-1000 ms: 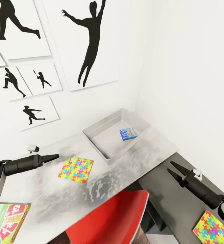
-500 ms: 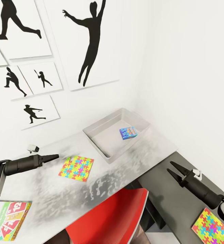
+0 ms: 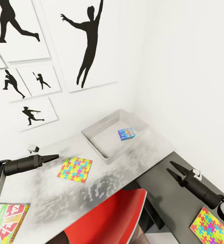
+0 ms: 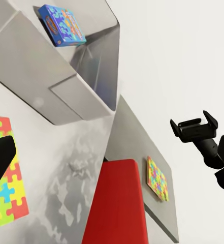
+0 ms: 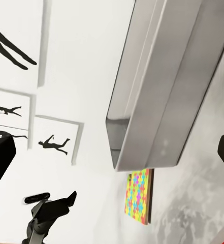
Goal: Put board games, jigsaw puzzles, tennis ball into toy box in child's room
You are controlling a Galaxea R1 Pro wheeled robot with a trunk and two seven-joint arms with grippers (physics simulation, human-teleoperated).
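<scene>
Blue board game (image 3: 127,134) already lying inside toy box (image 3: 114,135) at back corner of table (image 3: 57,200). One jigsaw puzzle (image 3: 75,169) flat on pale top, just past left gripper (image 3: 54,157), tips wide apart, holding nothing. Second jigsaw puzzle (image 3: 208,226) on dark section by right gripper (image 3: 172,169), spread wide, empty. White-green board game (image 3: 6,222) at near left edge. Likely step: picking up the nearer puzzle; needs lowering onto its edge.

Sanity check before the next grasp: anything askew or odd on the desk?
Nothing is damaged or spilled. The blue board game lies inside the toy box, flat on its floor. Both jigsaw puzzles lie flat.
</scene>
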